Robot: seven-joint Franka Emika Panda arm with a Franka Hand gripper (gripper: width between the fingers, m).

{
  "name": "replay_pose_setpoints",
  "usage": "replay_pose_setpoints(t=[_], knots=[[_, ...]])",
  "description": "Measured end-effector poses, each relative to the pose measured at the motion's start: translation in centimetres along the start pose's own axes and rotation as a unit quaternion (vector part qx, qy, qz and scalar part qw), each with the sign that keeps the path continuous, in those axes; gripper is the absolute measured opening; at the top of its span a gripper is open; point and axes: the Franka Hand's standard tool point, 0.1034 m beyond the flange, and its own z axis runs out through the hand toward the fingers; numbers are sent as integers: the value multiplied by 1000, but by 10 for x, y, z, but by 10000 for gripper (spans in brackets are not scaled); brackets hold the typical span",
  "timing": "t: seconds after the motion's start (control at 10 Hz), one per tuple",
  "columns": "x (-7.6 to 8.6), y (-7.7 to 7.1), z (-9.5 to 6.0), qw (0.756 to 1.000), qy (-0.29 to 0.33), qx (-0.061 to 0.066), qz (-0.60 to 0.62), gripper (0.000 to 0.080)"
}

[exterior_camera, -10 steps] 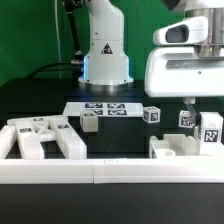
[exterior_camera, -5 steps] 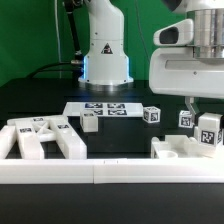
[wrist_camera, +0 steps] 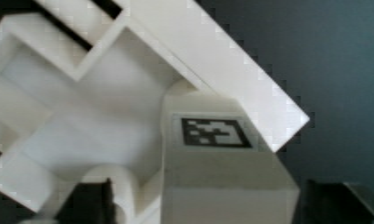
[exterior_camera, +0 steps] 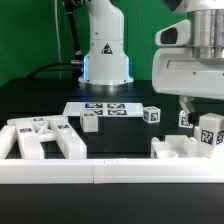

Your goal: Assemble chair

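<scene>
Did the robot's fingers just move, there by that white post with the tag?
Yes. The fingers have spread: the one in sight shifted toward the exterior view's left, away from the tagged post, which has turned.

You had a bright, even exterior view. The top faces of the chair parts (exterior_camera: 45, 135) were lighter than their fronts, so the light fell from above. The white rail (exterior_camera: 110, 172) along the lower edge and the arm's housing (exterior_camera: 190, 72) at upper right were nearly washed out. The black desk (exterior_camera: 40, 100) showed as a flat dark mass, with soft shadows beneath the parts. The picture was coarse and slightly soft. Your wrist view was dimmer and greyer. The tagged post (wrist_camera: 210, 170) was fairly clear and its tag (wrist_camera: 210, 133) readable.
</scene>
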Motion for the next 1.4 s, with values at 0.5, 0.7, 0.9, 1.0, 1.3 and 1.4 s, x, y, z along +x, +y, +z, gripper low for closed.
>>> replay_pose_setpoints(t=[0.5, 0.7, 0.9, 1.0, 1.3, 1.4], knots=[[-2, -3, -1, 982, 2, 2, -191, 648], [-2, -3, -1, 957, 2, 2, -291, 649], [-1, -2, -1, 929, 2, 1, -371, 649], [-1, -2, -1, 919, 2, 1, -395, 649], [2, 0, -1, 865, 4, -5, -502, 649], [3, 1, -1, 853, 5, -8, -521, 649]])
